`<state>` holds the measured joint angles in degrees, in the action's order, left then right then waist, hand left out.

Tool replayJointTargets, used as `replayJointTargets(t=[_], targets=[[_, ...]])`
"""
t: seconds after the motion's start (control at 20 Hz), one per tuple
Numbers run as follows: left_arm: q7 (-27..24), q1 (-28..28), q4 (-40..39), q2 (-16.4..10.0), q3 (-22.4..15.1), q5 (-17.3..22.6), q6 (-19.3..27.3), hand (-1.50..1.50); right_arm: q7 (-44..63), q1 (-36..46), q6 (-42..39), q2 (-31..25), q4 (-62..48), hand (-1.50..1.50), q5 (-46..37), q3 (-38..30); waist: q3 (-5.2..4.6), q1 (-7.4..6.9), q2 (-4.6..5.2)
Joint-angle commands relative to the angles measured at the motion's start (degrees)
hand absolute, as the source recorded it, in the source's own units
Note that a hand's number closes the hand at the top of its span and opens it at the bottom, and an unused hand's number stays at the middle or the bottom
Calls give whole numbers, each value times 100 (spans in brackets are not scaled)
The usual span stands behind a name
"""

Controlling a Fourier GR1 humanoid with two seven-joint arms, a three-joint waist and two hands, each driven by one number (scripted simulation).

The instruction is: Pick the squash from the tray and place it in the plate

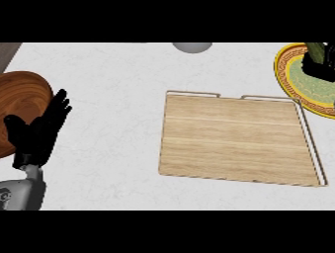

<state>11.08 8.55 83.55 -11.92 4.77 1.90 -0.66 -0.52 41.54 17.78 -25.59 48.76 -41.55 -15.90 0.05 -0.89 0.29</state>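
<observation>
Squash: the squash is in the upper right corner of the frame, a dark olive end sticking out above the plate; it is off the tray.
Right robot hand: the right robot hand has its fingers curled round the squash, holding it over the plate's far side. This looks like the moment just ahead of setting it down.
Tray: the wooden tray lies at centre right with nothing on it, which fits the pick being done.
Left robot hand: the left robot hand rests at the left, fingers spread and pointing up, holding nothing and well apart from the work.
Wooden disc: a round brown wooden disc lies partly behind that hand, cut off by the left edge.
Hard to tell: most of the squash is hidden by the fingers. Whether it touches the plate cannot be told. The plate's right part runs out of frame.
Grey object: a grey rounded object at top centre of the counter is cut off and cannot be identified.
</observation>
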Motion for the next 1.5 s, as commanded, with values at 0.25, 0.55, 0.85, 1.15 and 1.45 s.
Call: replayJointTargets(t=[0.25, 0.55, 0.85, 1.15, 1.45], targets=[[87, 529, -280, -148, 141, 91, -189, 0, -1285, 349, 316, -906, -2333, 150, -42, -452, 7, -90, 64], [-172, 222, -189, 135, -113, -96, -51, 0, -1350, 571, -906, -1216, -3292, 150, 396, -817, 20, -206, 111], [-94, 328, -326, 88, -76, -161, -28, 0, -2467, 661, -1102, -1407, -3548, -150, 404, -834, 20, -188, 90], [-62, 355, -323, 77, 5, -71, -53, 0, -3901, 726, -1130, -1258, -3142, -150, 1122, -1421, 21, -98, 45], [-242, 30, -202, 41, 17, -56, -159, 0, -3805, 947, -2013, -1435, -3407, -150, 1857, -1997, 6, -62, 15]])
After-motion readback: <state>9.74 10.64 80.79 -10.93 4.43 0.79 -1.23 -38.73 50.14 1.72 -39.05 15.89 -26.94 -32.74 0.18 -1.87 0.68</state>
